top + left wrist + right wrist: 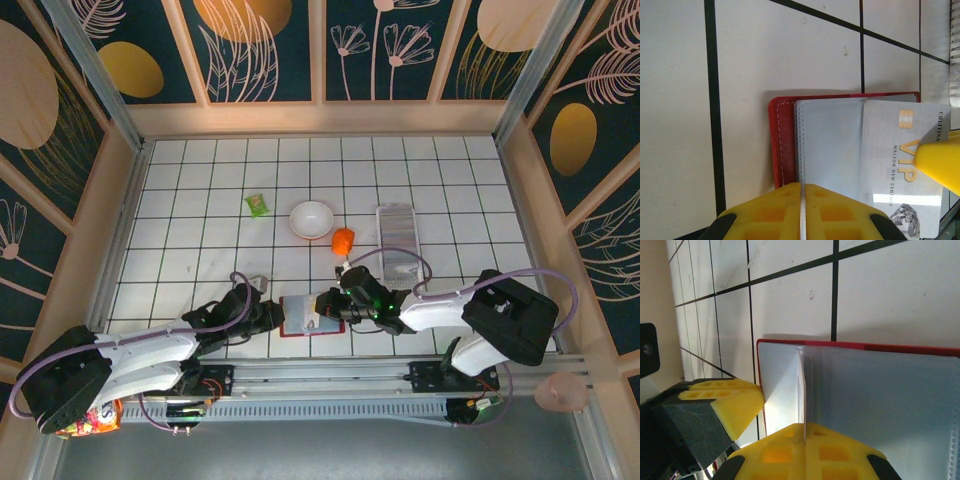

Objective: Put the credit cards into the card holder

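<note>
At lower centre of the overhead view, the left tool (278, 316) pinches the edge of the open red card holder (300, 326), apparently steadying it on the surface (200, 200), while the right tool (804, 432), clamped on a credit card (890, 160), aims it at the pale pocket (880, 390).

We see a grained, stitched red leather-look holder (781, 145), a glossy silvery plastic card (890, 165), matt yellow plastic fingers (765, 215), a smooth white worktop (790, 50).
</note>
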